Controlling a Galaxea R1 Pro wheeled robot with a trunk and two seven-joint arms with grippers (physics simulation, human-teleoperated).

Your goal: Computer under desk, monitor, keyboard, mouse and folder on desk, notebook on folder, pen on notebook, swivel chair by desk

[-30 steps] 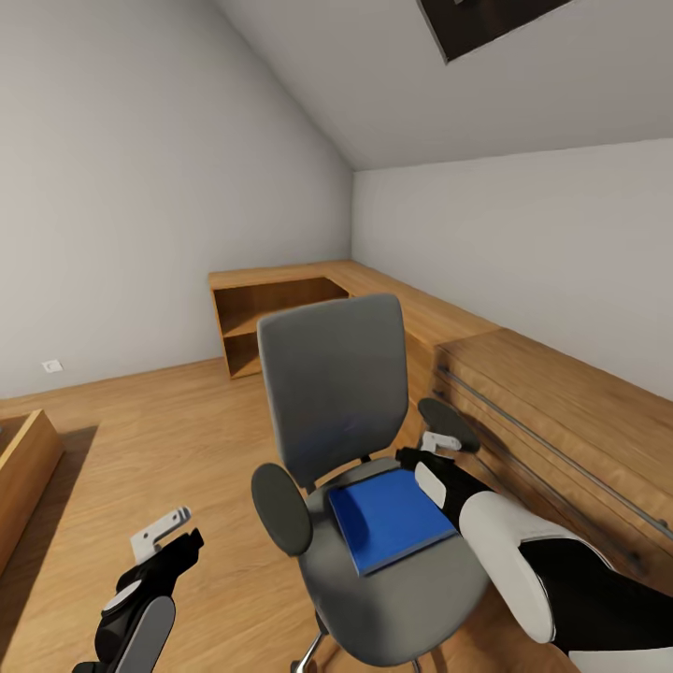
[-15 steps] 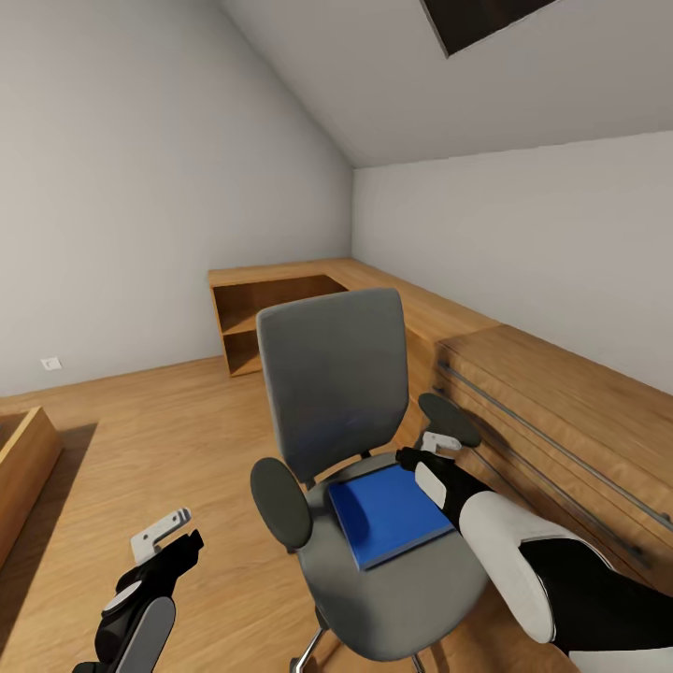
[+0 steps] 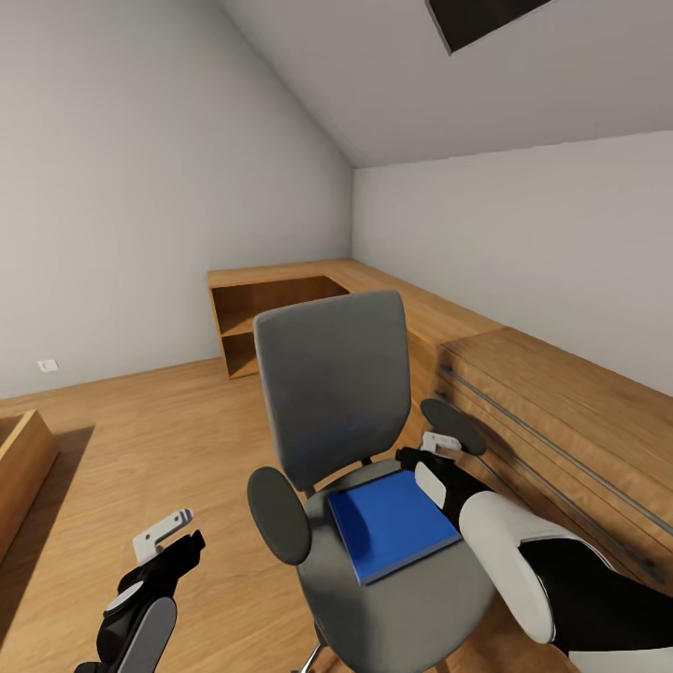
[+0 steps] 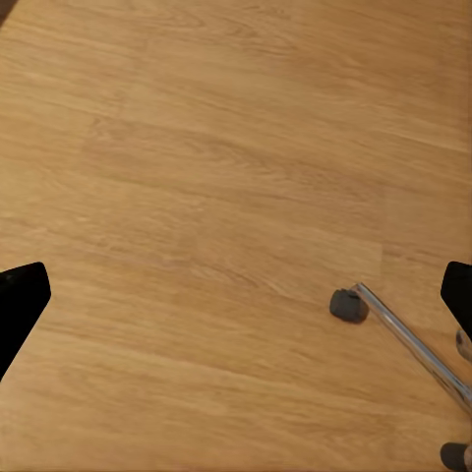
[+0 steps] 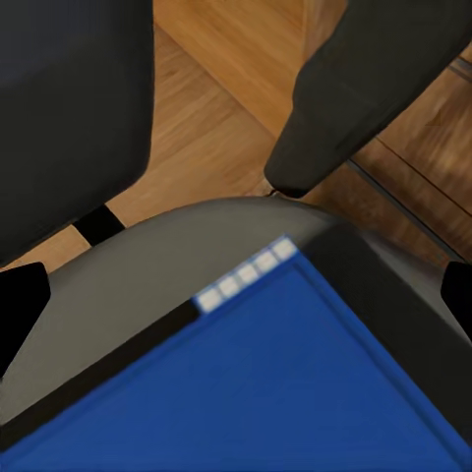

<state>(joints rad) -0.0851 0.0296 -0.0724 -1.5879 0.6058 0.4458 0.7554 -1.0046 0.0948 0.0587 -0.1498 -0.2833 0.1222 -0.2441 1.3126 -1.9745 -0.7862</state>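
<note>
Swivel chair [image 3: 360, 486] shifted slightly; right pincer [image 3: 432, 447] open, empty, above folder [image 3: 391, 525] back corner; left pincer [image 3: 168, 535] farther, open.

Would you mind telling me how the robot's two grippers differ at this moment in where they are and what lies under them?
The right gripper reaches over the swivel chair, at the far corner of the blue folder; the left gripper hangs beside the chair, over bare wooden floor. The right wrist view looks down on folder, seat and armrest; the left wrist view on floorboards and a caster. Both are open and hold nothing.
</note>
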